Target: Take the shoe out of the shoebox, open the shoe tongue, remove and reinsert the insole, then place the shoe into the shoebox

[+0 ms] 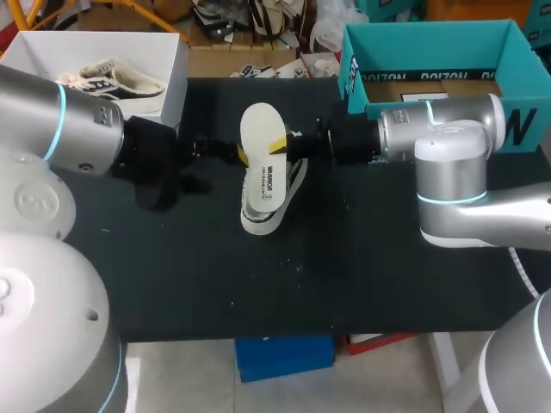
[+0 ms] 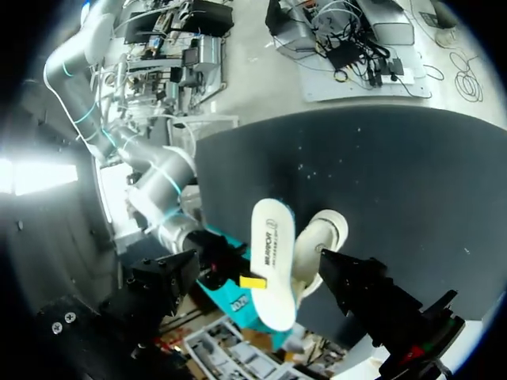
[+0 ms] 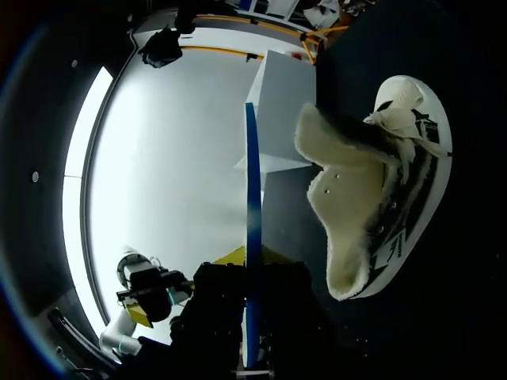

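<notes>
Black table (image 1: 362, 275) carried a white sneaker (image 1: 291, 185) on its sole at centre, a white box (image 1: 175, 77) at ten o'clock, a teal shoebox (image 1: 430, 47) at one o'clock.

White insole (image 1: 261, 146), dark print down its middle, raised flat over the shoe, out of it; cream sneaker (image 1: 280, 205), black side stripes, fleecy tongue (image 3: 341, 174) folded open, mid worktop (image 1: 362, 267); open teal shoebox (image 1: 430, 39), far right corner
</notes>
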Motion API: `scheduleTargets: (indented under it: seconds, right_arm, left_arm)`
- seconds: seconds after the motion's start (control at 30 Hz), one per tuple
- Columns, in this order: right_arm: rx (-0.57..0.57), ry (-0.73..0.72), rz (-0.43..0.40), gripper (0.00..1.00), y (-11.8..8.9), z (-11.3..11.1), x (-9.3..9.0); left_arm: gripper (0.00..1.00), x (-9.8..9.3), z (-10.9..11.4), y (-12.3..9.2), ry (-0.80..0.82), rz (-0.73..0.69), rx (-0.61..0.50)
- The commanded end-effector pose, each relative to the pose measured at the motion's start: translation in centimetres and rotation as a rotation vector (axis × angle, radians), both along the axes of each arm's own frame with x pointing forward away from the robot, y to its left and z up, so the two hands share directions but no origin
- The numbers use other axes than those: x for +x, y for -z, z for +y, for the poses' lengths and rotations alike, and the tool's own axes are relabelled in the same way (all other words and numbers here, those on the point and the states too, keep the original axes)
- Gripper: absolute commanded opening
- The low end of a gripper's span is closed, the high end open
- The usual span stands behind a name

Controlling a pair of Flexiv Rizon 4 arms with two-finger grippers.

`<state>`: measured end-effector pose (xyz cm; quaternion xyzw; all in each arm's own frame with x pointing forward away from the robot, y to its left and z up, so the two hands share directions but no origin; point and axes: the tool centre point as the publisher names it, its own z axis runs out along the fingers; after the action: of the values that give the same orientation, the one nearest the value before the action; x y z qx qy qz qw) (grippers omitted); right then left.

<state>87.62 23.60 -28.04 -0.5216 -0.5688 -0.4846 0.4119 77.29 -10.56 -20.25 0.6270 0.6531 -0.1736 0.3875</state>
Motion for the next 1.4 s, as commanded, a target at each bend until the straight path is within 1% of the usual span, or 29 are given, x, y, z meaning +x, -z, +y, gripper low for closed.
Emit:
scheduleTargets:
  seconds: [0.03, 0.07, 0.13, 0.17, 0.23, 0.27, 0.5, 0.67, 0.83, 0.93, 1.13, 1.4]
  right_arm:
    - [-0.002, 0.004, 0.000, 0.00, 0.0, 0.1, 0.0]
    - [-0.002, 0.004, 0.000, 0.00, 0.0, 0.1, 0.0]
    - [-0.002, 0.004, 0.000, 0.00, 0.0, 0.1, 0.0]
    - [-0.002, 0.004, 0.000, 0.00, 0.0, 0.1, 0.0]
    - [-0.002, 0.004, 0.000, 0.00, 0.0, 0.1, 0.0]
    - [-0.002, 0.004, 0.000, 0.00, 0.0, 0.1, 0.0]
    - [-0.002, 0.004, 0.000, 0.00, 0.0, 0.1, 0.0]
    - [-0.002, 0.004, 0.000, 0.00, 0.0, 0.1, 0.0]
    - [-0.002, 0.004, 0.000, 0.00, 0.0, 0.1, 0.0]
    - [-0.002, 0.004, 0.000, 0.00, 0.0, 0.1, 0.0]
    - [-0.002, 0.004, 0.000, 0.00, 0.0, 0.1, 0.0]
    - [-0.002, 0.004, 0.000, 0.00, 0.0, 0.1, 0.0]
  left_arm:
    - [1.00, 0.0, -0.4, -0.2, -0.064, 0.036, 0.228]
    - [1.00, 0.0, -0.4, -0.2, -0.064, 0.036, 0.228]
    - [1.00, 0.3, -1.5, 0.4, -0.088, 0.083, 0.331]
    - [1.00, 0.3, -1.8, 0.5, -0.058, 0.086, 0.327]
    - [1.00, 0.6, -2.6, 0.9, -0.068, 0.132, 0.394]
    - [1.00, 0.8, -2.7, 1.0, -0.060, 0.161, 0.392]
    - [1.00, 1.4, -3.6, 1.7, -0.065, 0.208, 0.473]
    - [1.00, 1.5, -4.6, 2.1, -0.071, 0.227, 0.574]
    - [1.00, 1.3, -5.3, 2.3, -0.063, 0.201, 0.628]
    - [1.00, 1.3, -5.5, 2.6, -0.061, 0.192, 0.652]
    - [1.00, 1.7, -5.6, 3.9, -0.043, 0.200, 0.657]
    - [1.00, 2.7, -5.9, 5.2, -0.003, 0.173, 0.611]
